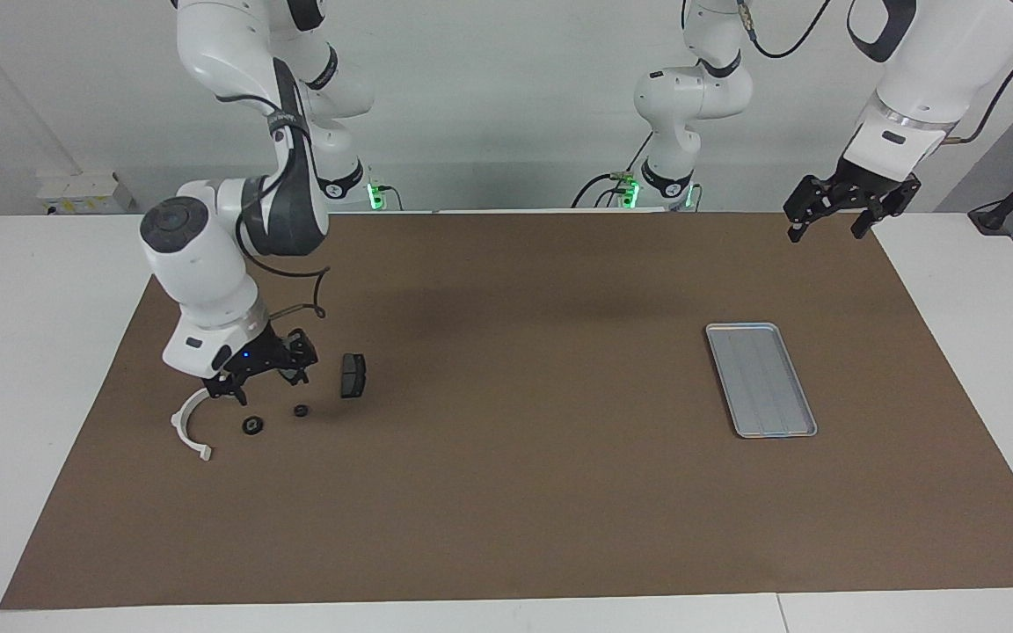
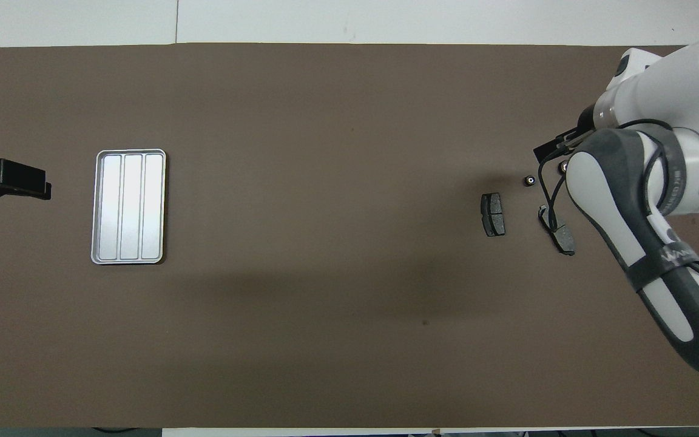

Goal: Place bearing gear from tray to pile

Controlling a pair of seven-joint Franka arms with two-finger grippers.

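The silver tray (image 1: 760, 380) (image 2: 129, 207) lies bare toward the left arm's end of the table. At the right arm's end is the pile: a white half-ring bracket (image 1: 190, 426), a dark brake pad (image 1: 353, 375) (image 2: 493, 214) and a second brake pad (image 2: 563, 238). Two small black bearing gears (image 1: 252, 425) (image 1: 301, 411) rest on the mat among them; one bearing gear (image 2: 530, 180) shows plainly from overhead. My right gripper (image 1: 262, 387) is moving fast, open and well above the gears, holding nothing. My left gripper (image 1: 827, 233) (image 2: 40, 188) waits open, raised beside the tray.
A brown mat (image 1: 506, 492) covers the table, with white table margins around it. The right arm's elbow and forearm (image 2: 641, 230) hide the bracket and part of the pile in the overhead view.
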